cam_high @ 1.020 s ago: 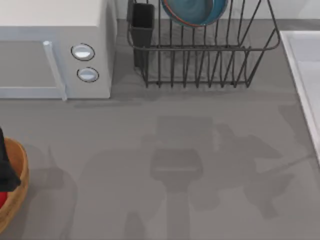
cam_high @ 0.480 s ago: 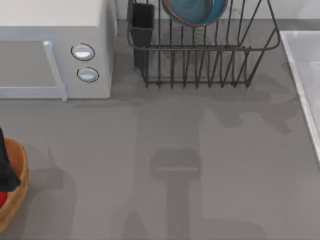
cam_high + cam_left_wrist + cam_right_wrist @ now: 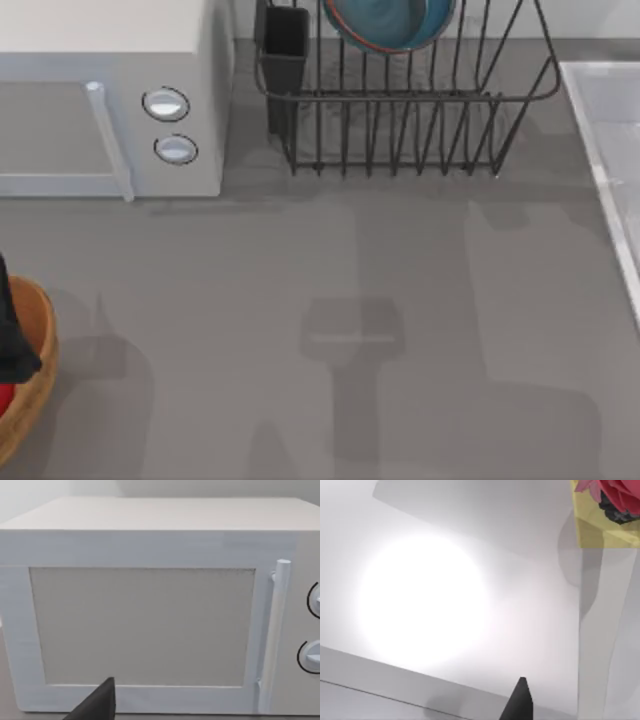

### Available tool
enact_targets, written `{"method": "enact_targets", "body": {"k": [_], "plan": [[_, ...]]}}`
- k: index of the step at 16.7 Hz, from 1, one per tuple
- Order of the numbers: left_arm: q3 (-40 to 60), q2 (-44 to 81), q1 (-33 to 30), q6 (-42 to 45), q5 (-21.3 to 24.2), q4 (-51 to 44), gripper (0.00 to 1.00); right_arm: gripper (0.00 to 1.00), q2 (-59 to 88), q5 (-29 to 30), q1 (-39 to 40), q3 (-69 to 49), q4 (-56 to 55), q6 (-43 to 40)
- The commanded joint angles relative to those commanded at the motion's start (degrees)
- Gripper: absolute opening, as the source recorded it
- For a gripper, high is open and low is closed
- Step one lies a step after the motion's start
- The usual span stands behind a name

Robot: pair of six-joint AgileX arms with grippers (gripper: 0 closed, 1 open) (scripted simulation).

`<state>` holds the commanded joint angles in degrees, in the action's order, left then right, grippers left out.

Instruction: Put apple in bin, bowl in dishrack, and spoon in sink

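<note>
- Top view: the bowl (image 3: 390, 22) sits in the dishrack (image 3: 400, 100) at the back of the surface (image 3: 330, 300), and a sliver of red apple (image 3: 4, 400) lies in the bin (image 3: 35, 370) at the left edge.
- Over the last second only the arm shadows on the surface slid toward the sink (image 3: 615, 150) on the right; everything else stayed put.
- Judging by that, two placements are done and the spoon remains.
- Left claw (image 3: 95, 705) faces the microwave (image 3: 150, 615); right claw (image 3: 519, 700) hangs over pale basin. I cannot tell either claw's spread.
</note>
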<state>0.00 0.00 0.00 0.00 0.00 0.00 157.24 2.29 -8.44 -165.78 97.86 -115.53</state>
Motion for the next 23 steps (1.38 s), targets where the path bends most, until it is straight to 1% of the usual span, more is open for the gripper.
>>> {"method": "enact_targets", "body": {"k": [6, 9, 13, 15, 17, 21, 23], "plan": [[0.0, 0.0, 0.0, 0.0, 0.0, 0.0, 1.0, 0.0, -0.46, 0.01, 0.35, 1.05, -0.92, 0.11], [0.0, 0.0, 0.0, 0.0, 0.0, 0.0, 1.0, 0.0, -2.73, -0.03, 0.36, 6.95, -5.3, 0.22], [0.0, 0.0, 0.0, 0.0, 0.0, 0.0, 1.0, 0.0, -6.43, -0.08, 0.34, 20.67, -13.31, 0.06], [0.0, 0.0, 0.0, 0.0, 0.0, 0.0, 1.0, 0.0, -7.97, -0.11, 0.22, 25.39, -16.81, -0.01], [0.0, 0.0, 0.0, 0.0, 0.0, 0.0, 1.0, 0.0, -8.82, -0.12, 0.06, 27.68, -18.79, -0.03], [0.0, 0.0, 0.0, 0.0, 0.0, 0.0, 1.0, 0.0, -8.92, -0.13, 0.04, 27.91, -18.99, -0.03], [0.0, 0.0, 0.0, 0.0, 0.0, 0.0, 1.0, 0.15, -8.92, -0.13, 0.04, 27.91, -18.99, -0.03]]}}
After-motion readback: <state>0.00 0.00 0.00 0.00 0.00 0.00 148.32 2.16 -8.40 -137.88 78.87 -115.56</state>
